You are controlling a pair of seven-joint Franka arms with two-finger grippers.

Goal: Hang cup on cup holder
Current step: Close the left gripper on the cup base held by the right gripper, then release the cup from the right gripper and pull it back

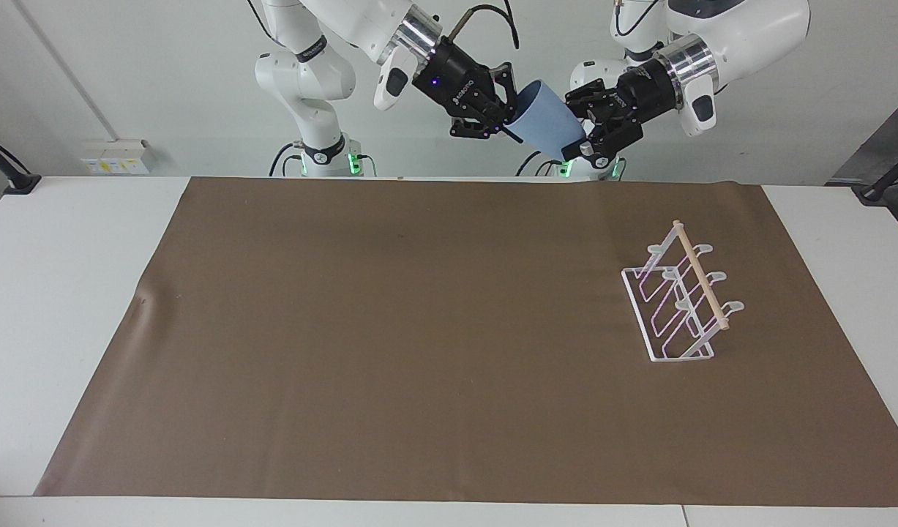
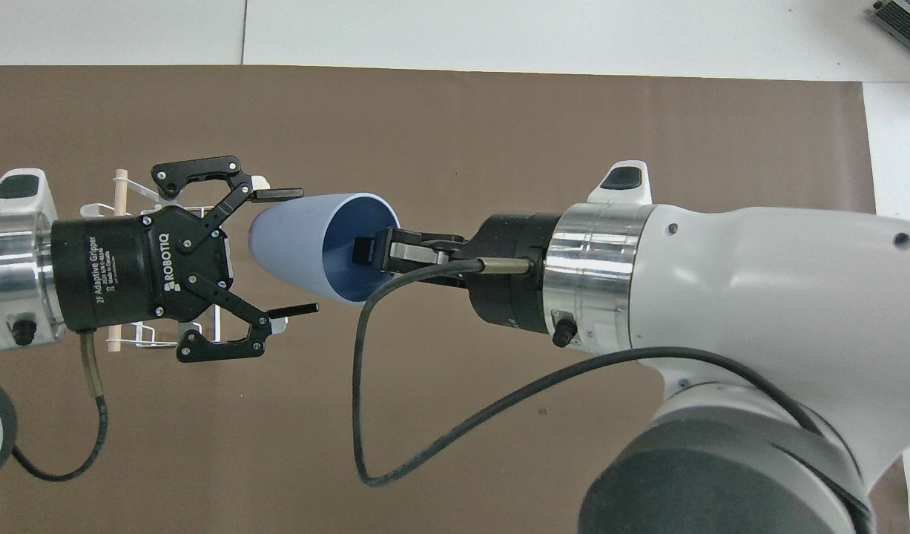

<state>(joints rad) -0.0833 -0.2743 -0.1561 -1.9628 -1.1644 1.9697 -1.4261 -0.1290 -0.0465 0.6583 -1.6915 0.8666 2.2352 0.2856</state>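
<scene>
R gripper [image 2: 373, 256]: closed on the cup's rim, one finger [image 2: 363, 251] seen inside the mouth, the other outside the wall; held up in the air above the robots' edge of the mat.
Cup [image 1: 544, 121]: light-blue tumbler, carried tilted on its side – mouth toward the R gripper, base toward the L gripper; nothing of it rests on the table.
L gripper [image 2: 288, 251]: spread wide, fingers [image 2: 277, 194] placed either side of the cup's base end – whether the wall is touched can't be told; it is raised too, level w/ the cup.
Cup holder [image 1: 679, 300]: white wire rack w/ a wooden dowel on top, stood on the mat toward the L arm's end of the table, farther from the robots than the grippers, well apart from the cup; partly hidden under the L gripper in the overhead view.
Mat [image 1: 419, 351]: brown sheet spread over the white table [image 1: 53, 293].
</scene>
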